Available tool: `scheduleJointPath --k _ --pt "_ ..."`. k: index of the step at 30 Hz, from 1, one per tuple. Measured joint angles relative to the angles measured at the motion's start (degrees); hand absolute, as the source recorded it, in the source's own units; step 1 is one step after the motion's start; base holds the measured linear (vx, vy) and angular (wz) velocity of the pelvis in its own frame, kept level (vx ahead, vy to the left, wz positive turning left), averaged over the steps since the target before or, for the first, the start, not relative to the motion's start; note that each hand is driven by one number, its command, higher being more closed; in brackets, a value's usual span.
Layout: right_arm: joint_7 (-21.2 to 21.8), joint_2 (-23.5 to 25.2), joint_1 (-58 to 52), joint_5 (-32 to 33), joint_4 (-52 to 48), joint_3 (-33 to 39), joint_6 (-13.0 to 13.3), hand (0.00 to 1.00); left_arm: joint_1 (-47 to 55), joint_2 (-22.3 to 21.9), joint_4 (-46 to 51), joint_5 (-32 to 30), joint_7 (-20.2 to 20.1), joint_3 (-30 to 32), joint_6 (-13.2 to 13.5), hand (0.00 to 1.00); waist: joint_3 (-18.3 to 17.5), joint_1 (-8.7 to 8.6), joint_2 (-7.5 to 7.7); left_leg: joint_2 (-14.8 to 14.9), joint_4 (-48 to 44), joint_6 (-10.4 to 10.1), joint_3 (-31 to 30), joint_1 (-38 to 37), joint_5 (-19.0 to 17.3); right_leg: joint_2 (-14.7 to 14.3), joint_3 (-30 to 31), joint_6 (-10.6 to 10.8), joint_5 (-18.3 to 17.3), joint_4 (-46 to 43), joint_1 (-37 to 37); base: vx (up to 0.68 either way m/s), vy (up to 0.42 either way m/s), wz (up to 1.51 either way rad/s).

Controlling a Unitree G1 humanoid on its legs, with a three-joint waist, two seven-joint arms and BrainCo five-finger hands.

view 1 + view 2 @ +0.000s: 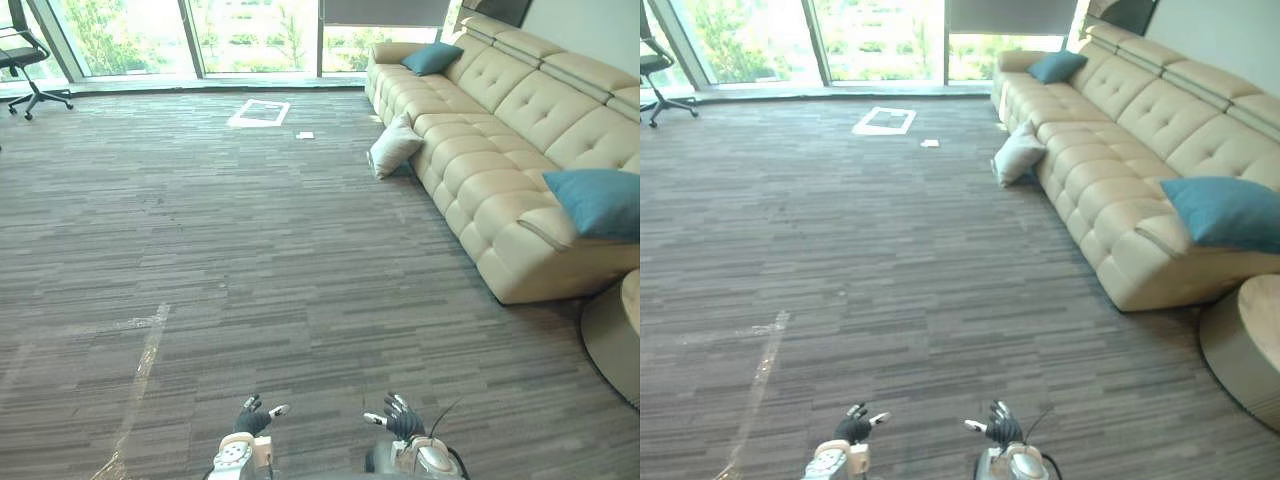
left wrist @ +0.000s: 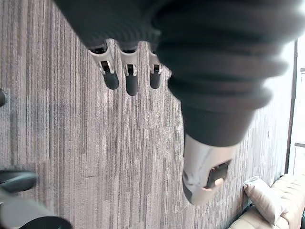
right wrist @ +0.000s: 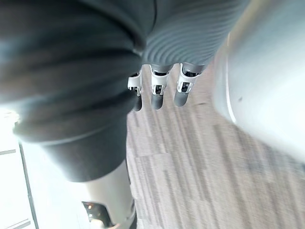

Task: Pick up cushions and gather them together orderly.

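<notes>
a humanoid robot stands on a grey striped carpet in a bright lounge, facing a long cream tufted sofa that runs along the wall on its right. the sofa carries two teal cushions: the far teal cushion leans in the corner at the window end, and the near teal cushion rests on the seat at the end closest to the robot. a cream cushion sits on the carpet, tilted against the sofa's front roughly between the two, nearer the far one. the three cushions lie well apart from each other and well apart from the robot.

both hands hang low in front of the robot, well above the carpet. the left hand has its fingers straight and released, thumb apart, holding nothing; its wrist view also catches the cream cushion by the sofa's base. the right hand shows fingers likewise relaxed and empty over bare carpet.

a round low table stands just beside the sofa's near end. a white floor mat with a small white scrap near it lies by the tall windows, and a black office chair stands at the far left.
</notes>
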State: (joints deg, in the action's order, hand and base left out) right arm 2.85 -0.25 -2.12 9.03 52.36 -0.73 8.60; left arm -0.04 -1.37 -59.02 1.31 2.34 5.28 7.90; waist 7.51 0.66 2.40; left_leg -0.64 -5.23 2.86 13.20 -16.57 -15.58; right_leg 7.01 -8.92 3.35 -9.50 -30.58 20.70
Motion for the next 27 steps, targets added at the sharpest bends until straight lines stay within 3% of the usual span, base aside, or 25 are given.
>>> scheduleJointPath --k 1,2,3,4,6,7,8,9,10,12,14,15,16,17,18,19,20,21,22,23,24,25,26,27 --pt "-0.05 -0.08 0.03 -0.01 0.05 0.06 0.04 0.00 -0.23 0.03 -0.05 -0.04 -0.07 -0.17 0.19 0.00 0.22 -0.22 0.34 -0.25 1.24 -2.19 -0.95 -2.20 -1.98 -0.19 -0.60 -1.50 5.82 9.58 0.46 0.56 -0.140 0.72" --pt "-0.09 -0.32 0.02 -0.02 0.27 0.06 -0.10 0.00 0.15 -0.26 -0.29 -0.04 -0.02 -0.05 0.07 0.00 0.34 -0.47 -0.04 0.01 1.70 -2.43 -1.78 -3.74 -2.35 -0.67 0.23 -2.99 10.53 9.02 0.08 0.62 -0.169 0.40" --pt "-0.11 -0.99 0.31 -0.03 0.18 -0.09 -0.12 0.00 0.95 -0.90 -0.30 -0.04 0.05 0.44 0.06 0.00 -0.38 -0.42 -1.35 1.26 1.80 -2.34 -2.96 -5.03 -2.31 -1.75 0.46 -4.80 9.68 5.83 0.60 0.63 -0.172 0.12" --pt "-0.14 -1.03 0.99 -0.07 0.28 -0.03 -0.16 0.00 1.27 -1.58 -0.40 -0.08 -0.01 0.78 0.06 0.00 -0.44 -0.26 -2.50 1.91 -0.38 -2.27 -4.14 -5.13 -2.11 -1.47 0.13 -5.54 6.00 1.56 1.32 0.71 -0.233 0.13" --pt "-0.12 -1.53 1.20 -0.06 0.11 0.39 -0.17 0.00 1.50 -2.09 -0.74 -0.52 -0.15 1.11 0.06 0.00 -0.46 -0.74 -3.72 2.72 -9.36 -2.20 -7.88 -3.02 -1.33 -0.76 -1.16 -5.85 -0.29 -4.24 0.47 0.56 -0.227 0.23" --pt "0.00 -2.07 0.93 -0.05 0.15 -0.08 -0.23 0.00 1.34 -2.11 -1.02 -1.28 -0.34 1.30 0.07 0.00 -0.69 -0.74 -4.92 3.76 -19.74 -4.71 -9.51 0.77 0.14 -1.52 -1.96 -5.83 -2.60 -3.65 -2.17 0.58 -0.218 0.22" --pt "0.05 -2.02 0.73 -0.01 0.13 -0.68 -0.29 0.00 1.20 -2.18 -0.94 -1.28 -0.33 2.48 0.09 0.00 -0.63 -0.76 -5.78 5.12 -31.70 -10.41 -11.29 5.87 4.81 -2.55 -2.59 -6.10 -3.80 -2.00 -5.13 0.69 -0.205 0.08" --pt "0.08 -2.16 1.09 0.02 0.11 -2.12 -0.46 0.00 1.45 -2.01 -0.02 -1.23 -0.32 4.22 0.15 0.00 -0.01 -0.25 -6.07 6.84 -45.67 -14.46 -11.98 12.50 14.01 -4.31 -2.21 -6.79 -4.94 1.11 -9.46 0.56 -0.117 -0.14" --pt "0.02 -1.89 1.01 0.02 0.29 -2.46 -0.72 0.00 1.75 -1.89 0.21 -1.20 -0.22 5.26 0.22 0.00 0.38 0.10 -6.49 8.14 -52.71 -13.29 -11.26 15.80 13.24 -5.40 -1.88 -7.76 -5.72 3.04 -12.76 0.54 -0.071 -0.39" --pt "-0.22 -0.52 0.95 0.03 0.93 -2.91 -1.48 0.00 1.87 -1.01 2.18 -1.20 -0.18 5.43 0.28 0.00 1.19 1.29 -5.62 9.95 -58.60 -8.12 -7.06 22.84 8.23 -6.24 0.09 -8.36 -7.32 8.19 -20.96 0.52 -0.044 -0.57" --pt "-0.43 0.17 1.05 0.11 0.71 -2.83 -1.28 0.00 1.99 -0.55 3.83 -1.16 -0.18 5.25 0.62 0.00 1.18 2.44 -4.07 10.21 -46.49 -5.63 -0.51 29.50 3.52 -4.92 3.18 -7.30 -7.96 14.28 -28.17 0.54 -0.002 -0.75" --pt "-0.59 0.12 1.06 0.11 0.59 -2.82 -1.27 0.00 2.00 -0.56 4.19 -1.16 -0.16 5.17 0.71 0.00 1.19 2.67 -4.05 10.12 -42.80 -5.54 0.28 30.80 3.33 -4.61 3.65 -6.77 -8.26 15.07 -29.23 0.64 0.072 -0.65" --pt "-0.89 0.06 0.97 0.13 0.49 -2.76 -1.30 0.00 2.01 -0.57 4.65 -1.16 -0.15 5.15 0.75 0.00 1.22 2.71 -4.03 9.53 -33.10 -5.39 1.40 33.16 3.84 -3.93 4.56 -5.51 -9.05 17.17 -32.03 0.75 0.189 -0.49" --pt "-1.12 0.10 0.93 0.11 0.51 -2.80 -1.34 0.00 2.29 -0.63 5.27 -1.10 -0.06 5.13 0.87 0.00 1.00 2.74 -3.87 8.28 -18.30 -6.26 1.35 34.31 6.60 -3.06 5.62 -4.39 -10.88 20.00 -35.44 0.77 0.229 -0.43" --pt "-1.15 0.10 0.94 0.09 0.51 -2.84 -1.34 0.00 2.45 -0.63 5.48 -1.09 -0.01 5.10 0.94 0.00 0.87 2.83 -3.84 8.02 -15.11 -6.60 1.35 34.67 7.44 -2.91 6.00 -4.26 -11.54 20.60 -36.16 0.66 0.243 -0.44" --pt "-1.20 0.12 1.01 0.08 0.77 -2.89 -1.34 0.00 2.63 -0.43 5.86 -1.04 0.03 5.00 1.24 0.00 0.59 3.08 -3.45 7.84 -13.35 -6.62 1.23 35.33 10.95 -2.40 6.87 -3.66 -12.50 21.50 -37.31 0.41 0.202 -0.51" --pt "-1.21 0.27 0.91 0.05 1.85 -2.99 -1.35 0.00 3.14 0.16 6.18 -1.08 0.04 4.92 1.49 0.00 -1.13 3.46 -2.07 6.56 -14.43 -5.47 1.86 35.46 15.27 -0.98 8.59 -3.19 -13.07 21.91 -38.13 0.62 0.243 -0.55" --pt "-1.19 0.80 0.91 0.02 2.79 -2.99 -1.40 0.00 3.21 1.17 6.02 -1.10 0.12 5.03 1.33 0.00 -2.68 3.39 0.19 4.86 -16.10 -2.20 2.82 35.88 14.45 1.35 10.67 -3.63 -12.35 20.33 -37.52 0.81 0.312 -0.53" --pt "-1.13 0.78 0.31 -0.02 2.67 -2.76 -1.37 0.00 3.09 1.66 5.82 -1.10 0.18 5.02 1.34 0.00 -3.18 3.25 1.45 4.25 -18.39 -1.36 4.51 35.04 12.20 2.98 12.83 -0.48 -9.42 15.58 -35.97 0.83 0.310 -0.31" --pt "-1.13 0.78 -0.18 -0.08 2.68 -2.76 -1.38 0.00 2.88 2.05 5.32 -1.10 0.22 4.91 1.37 0.00 -3.14 3.27 2.07 3.54 -18.93 -0.75 5.20 33.50 11.12 3.59 13.84 0.69 -7.20 11.45 -35.11 0.79 0.357 -0.23" --pt "-1.13 0.82 -0.76 -0.12 2.67 -2.57 -1.40 0.00 2.63 2.56 4.58 -1.09 0.22 4.65 1.29 0.00 -2.75 3.12 2.75 2.06 -18.06 0.01 5.15 29.80 9.85 3.90 14.91 3.09 -2.19 1.39 -32.04 0.73 0.333 -0.14" --pt "-1.07 0.54 -1.46 -0.21 2.58 -2.22 -1.34 0.00 2.60 2.58 4.02 -1.05 0.24 4.20 1.11 0.00 -2.55 2.86 2.45 1.47 -15.77 -0.08 4.91 25.66 8.11 3.63 15.84 6.09 5.79 -10.21 -27.37 0.81 0.348 -0.11" --pt "-0.93 0.33 -1.70 -0.30 2.56 -2.19 -1.29 0.00 2.44 2.58 3.12 -1.04 0.27 3.32 0.63 0.00 -2.04 2.38 1.74 0.54 -13.22 -0.73 4.51 20.83 6.03 2.97 15.92 7.34 7.42 -23.66 -21.34 0.62 0.235 -0.01" --pt "-0.94 0.20 -1.97 -0.30 2.49 -2.14 -1.30 0.00 1.77 2.57 2.25 -1.02 0.28 2.06 0.20 0.00 -1.76 1.96 1.61 -0.02 -11.57 -0.62 3.94 17.60 5.50 2.39 15.37 6.32 5.88 -30.02 -18.08 0.57 0.174 0.14"
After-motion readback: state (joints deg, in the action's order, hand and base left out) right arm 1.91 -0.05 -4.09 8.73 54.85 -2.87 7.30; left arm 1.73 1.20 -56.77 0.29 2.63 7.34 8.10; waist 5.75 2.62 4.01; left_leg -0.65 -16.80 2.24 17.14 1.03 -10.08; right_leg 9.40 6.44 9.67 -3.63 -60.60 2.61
